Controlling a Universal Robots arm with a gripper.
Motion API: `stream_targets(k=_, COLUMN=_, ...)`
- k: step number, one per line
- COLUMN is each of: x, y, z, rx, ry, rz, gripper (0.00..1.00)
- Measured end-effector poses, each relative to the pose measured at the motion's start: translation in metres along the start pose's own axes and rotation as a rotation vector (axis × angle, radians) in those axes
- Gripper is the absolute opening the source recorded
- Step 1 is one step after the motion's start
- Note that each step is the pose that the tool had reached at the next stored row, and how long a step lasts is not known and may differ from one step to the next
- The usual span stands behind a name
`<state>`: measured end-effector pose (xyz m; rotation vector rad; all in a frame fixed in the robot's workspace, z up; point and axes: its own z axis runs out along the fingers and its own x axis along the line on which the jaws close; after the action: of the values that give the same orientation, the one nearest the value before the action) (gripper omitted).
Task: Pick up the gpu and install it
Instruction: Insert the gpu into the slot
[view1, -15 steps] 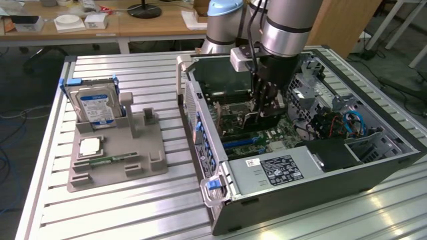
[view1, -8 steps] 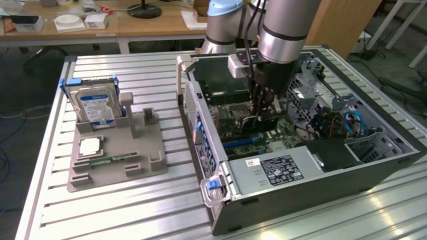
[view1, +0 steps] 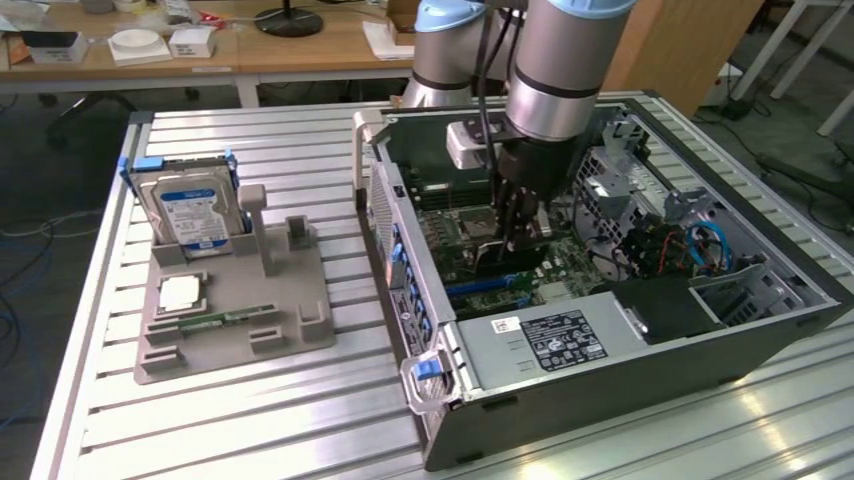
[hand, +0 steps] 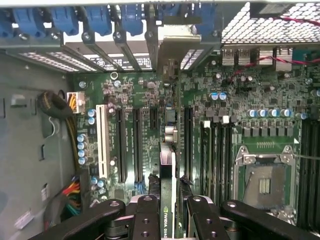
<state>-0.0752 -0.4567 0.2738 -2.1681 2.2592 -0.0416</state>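
— What do the black metal fingers (hand: 148, 216) hold?
— They are pinching the gpu (hand: 167, 200), a thin dark circuit card seen edge-on, with one finger pressed on each face.
— Where is it?
— Between the fingers and just below them, inside the open grey metal computer case (view1: 587, 410). It is over the green motherboard (hand: 200, 100), its edge lined up along the long black expansion slots (hand: 136, 145).
— And the case?
— It stands on the ribbed aluminium surface (view1: 267, 430).
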Motion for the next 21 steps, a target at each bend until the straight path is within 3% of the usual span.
stream_targets(k=21, x=0.0002, y=0.0056, z=0.0053, rx=0.0, ry=0.0, rz=0.0, gripper=0.26)
